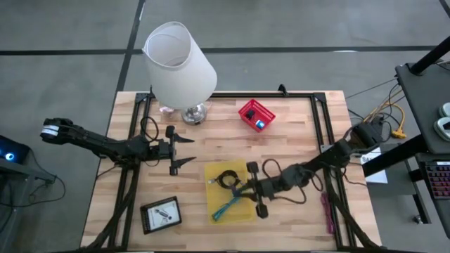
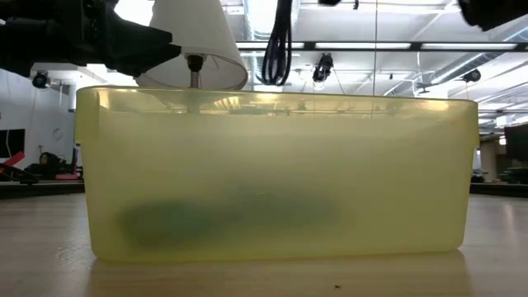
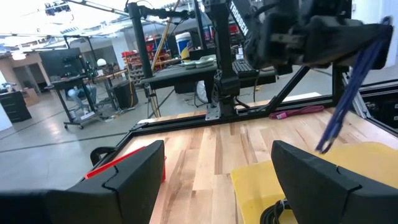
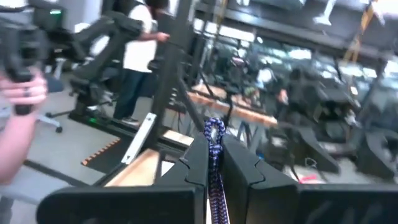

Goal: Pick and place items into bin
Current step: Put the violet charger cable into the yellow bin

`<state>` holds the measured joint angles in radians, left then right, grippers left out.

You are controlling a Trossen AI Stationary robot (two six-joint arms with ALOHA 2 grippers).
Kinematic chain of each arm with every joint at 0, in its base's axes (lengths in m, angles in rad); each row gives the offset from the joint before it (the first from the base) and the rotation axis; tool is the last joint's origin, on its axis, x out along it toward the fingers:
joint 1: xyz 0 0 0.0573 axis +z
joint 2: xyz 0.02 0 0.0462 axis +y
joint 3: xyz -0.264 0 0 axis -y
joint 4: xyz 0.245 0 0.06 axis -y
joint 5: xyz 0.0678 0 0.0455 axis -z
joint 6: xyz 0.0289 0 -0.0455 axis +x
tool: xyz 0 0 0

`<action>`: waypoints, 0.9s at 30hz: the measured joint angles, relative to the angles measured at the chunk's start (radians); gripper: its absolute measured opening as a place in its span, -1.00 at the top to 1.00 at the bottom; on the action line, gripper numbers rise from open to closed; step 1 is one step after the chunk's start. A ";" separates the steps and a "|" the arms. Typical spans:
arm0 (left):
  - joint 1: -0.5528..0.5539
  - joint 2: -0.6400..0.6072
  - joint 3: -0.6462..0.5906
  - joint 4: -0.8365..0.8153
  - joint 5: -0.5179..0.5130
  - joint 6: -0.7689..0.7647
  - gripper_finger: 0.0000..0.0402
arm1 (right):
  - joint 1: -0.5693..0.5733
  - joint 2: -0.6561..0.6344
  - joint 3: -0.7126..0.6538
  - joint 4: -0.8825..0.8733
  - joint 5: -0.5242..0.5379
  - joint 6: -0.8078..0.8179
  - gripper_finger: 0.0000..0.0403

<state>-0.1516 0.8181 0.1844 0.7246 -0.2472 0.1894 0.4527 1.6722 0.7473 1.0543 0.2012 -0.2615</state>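
Large white lamp (image 1: 180, 63) with chrome base standing at the far left part of the wooden counter (image 1: 295, 133). Small red basket (image 1: 256, 115) to the right of the lamp, well apart from it. Black frame rails (image 1: 318, 119) along the counter edges. Beyond the counter, past the lamp side: person in a white top (image 4: 138, 46), workshop desks and racks.

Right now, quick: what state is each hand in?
Left hand: open, empty, beside the yellow bin.
Right hand: shut on a blue-purple strip, over the bin.
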 joint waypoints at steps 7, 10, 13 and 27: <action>0.000 0.000 0.000 0.000 0.000 0.000 -0.39 | -0.080 0.000 -0.016 -0.014 0.007 0.238 0.94; 0.000 0.000 0.000 -0.001 0.000 0.000 -0.39 | -0.107 0.000 -0.027 -0.077 0.009 0.316 0.94; 0.000 0.000 0.000 -0.001 0.000 -0.001 -0.39 | -0.129 0.001 -0.030 -0.158 0.049 0.393 0.94; 0.000 0.000 0.000 -0.001 0.000 0.000 -0.39 | -0.150 0.001 -0.031 -0.296 0.093 0.432 0.93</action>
<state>-0.1516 0.8181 0.1844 0.7238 -0.2472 0.1890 0.3027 1.6730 0.7166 0.7585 0.2938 0.1702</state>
